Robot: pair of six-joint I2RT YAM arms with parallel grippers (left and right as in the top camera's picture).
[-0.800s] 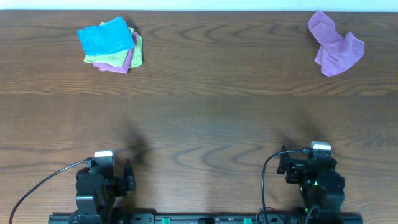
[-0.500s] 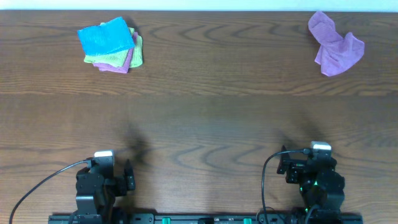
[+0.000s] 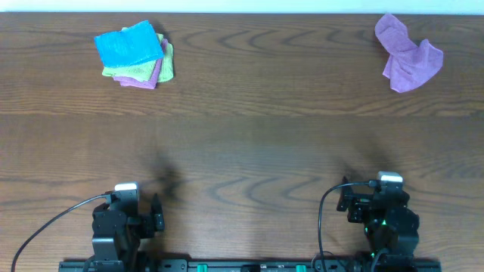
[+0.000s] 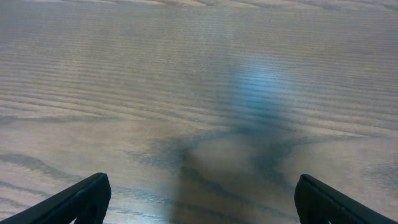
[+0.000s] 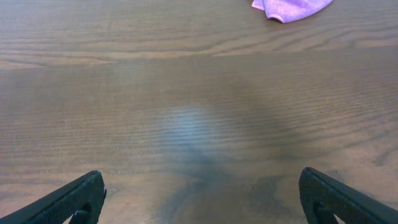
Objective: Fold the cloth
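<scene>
One lilac cloth [image 3: 408,54], crumpled in a heap (soft, fuzzy), wood-grain table [image 3: 249,143]

A dark brown wood-grain tabletop [image 3: 249,113] is seen filling nearly the whole overhead view, and a faint seam is shown running across it from left to right. Near its far left corner a small pile of folded cloths is laid: a bright blue cloth [image 3: 127,45] is set on top, a light green cloth [image 3: 168,54] is shown beneath it, and a pinkish-purple cloth [image 3: 148,78] is tucked at the bottom. A pale strip [image 3: 242,5] is seen beyond the far edge
</scene>
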